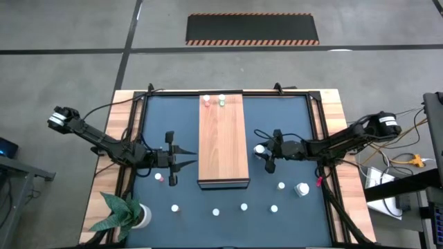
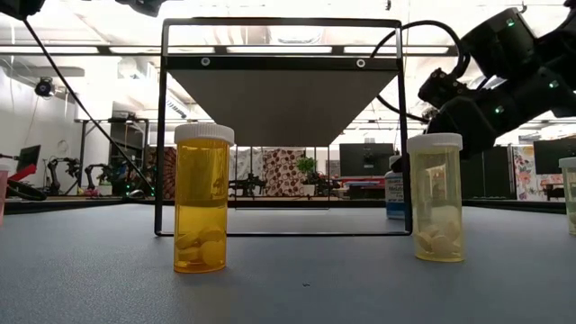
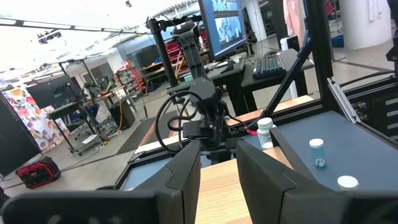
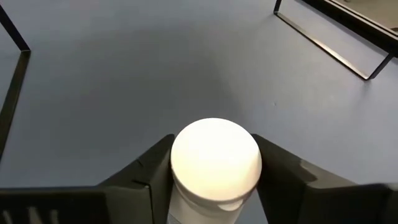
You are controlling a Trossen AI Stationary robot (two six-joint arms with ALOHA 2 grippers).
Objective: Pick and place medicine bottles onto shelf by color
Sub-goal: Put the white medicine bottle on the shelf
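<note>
The right gripper is hanging just beside the right edge of the shelf, its two fingers pressing on either side of a white-capped bottle, just below the cap. The bottle is sitting directly between the jaws, which are standing about a cap's width apart and holding it.

The bottle is looking like a small rigid plastic cylinder, probably light, with smooth walls that may be slippery. Judging from this, the best hold is on the straight body under the cap, where the fingers are now; the wider cap should be helping to stop it sliding down.

The left gripper is waiting on the opposite side of the shelf, jaws parted and empty, with a pink bottle standing near it.

The right wrist view is showing the grip closely, which the high view cannot: there the bottle is only a white dot. The high view is giving the layout: a red bottle and a green bottle standing at the shelf's far end, and more bottles scattered on the mat. The low view is revealing bottle bodies: an amber bottle and a pale yellow bottle, pills inside.
</note>
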